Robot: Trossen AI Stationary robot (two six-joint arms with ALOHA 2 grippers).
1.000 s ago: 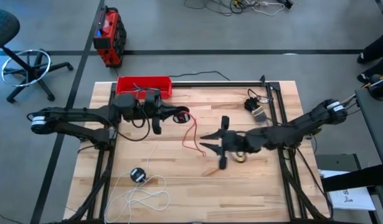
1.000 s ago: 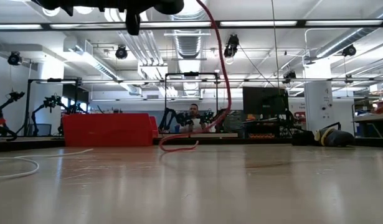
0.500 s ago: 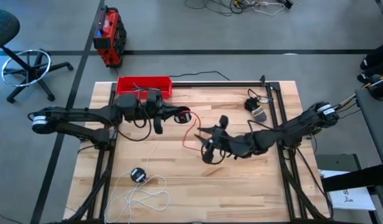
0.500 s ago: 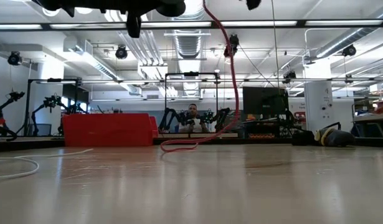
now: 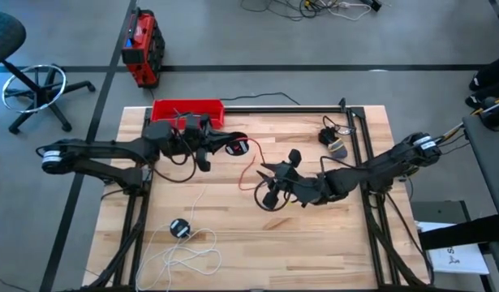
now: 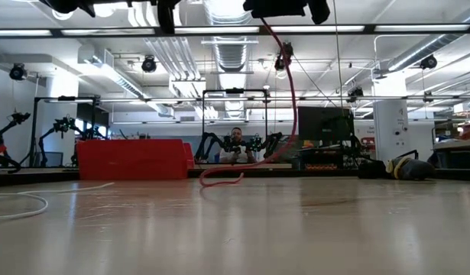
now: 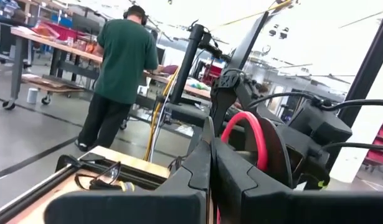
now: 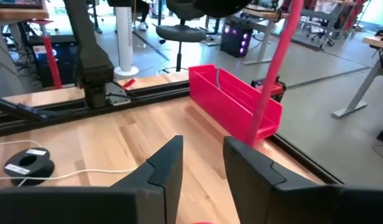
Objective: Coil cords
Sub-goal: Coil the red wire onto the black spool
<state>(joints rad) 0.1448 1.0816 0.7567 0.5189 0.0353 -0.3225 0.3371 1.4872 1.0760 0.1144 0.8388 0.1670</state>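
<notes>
The red cord (image 5: 251,169) hangs from my left gripper (image 5: 221,147), which is held above the table's far left part and is shut on it. The cord's black disc (image 5: 237,147) sits just past the fingertips. In the low view the red cord (image 6: 290,84) drops in a curve to the tabletop. My right gripper (image 5: 268,187) hovers open at mid-table beside the hanging cord (image 8: 276,68), which passes ahead of its fingers, not between them. The white cord (image 5: 188,254) lies in loose loops at the near left, its black disc (image 5: 179,228) flat on the wood. My left gripper pinches the red cord next to its disc end, where a red loop (image 7: 242,127) and the black disc (image 7: 275,152) show just beyond the shut fingers (image 7: 210,171). The fingers themselves hide the exact spot. They reach in level from the table's left. The cord hangs slack, its lower end (image 6: 219,178) on the table.
A red tray (image 5: 188,111) stands at the far left edge. A small dark bundle of cables (image 5: 333,139) lies at the far right. Metal frame rails (image 5: 363,142) run along the sides. A person (image 7: 119,68) stands in the room beyond.
My right gripper has moved toward the table's left, closer to the hanging red cord, and has turned about its wrist. My left gripper has shifted a little toward the far edge with the disc end. The cord's hanging part has swung sideways while its lower end stayed on the table.
</notes>
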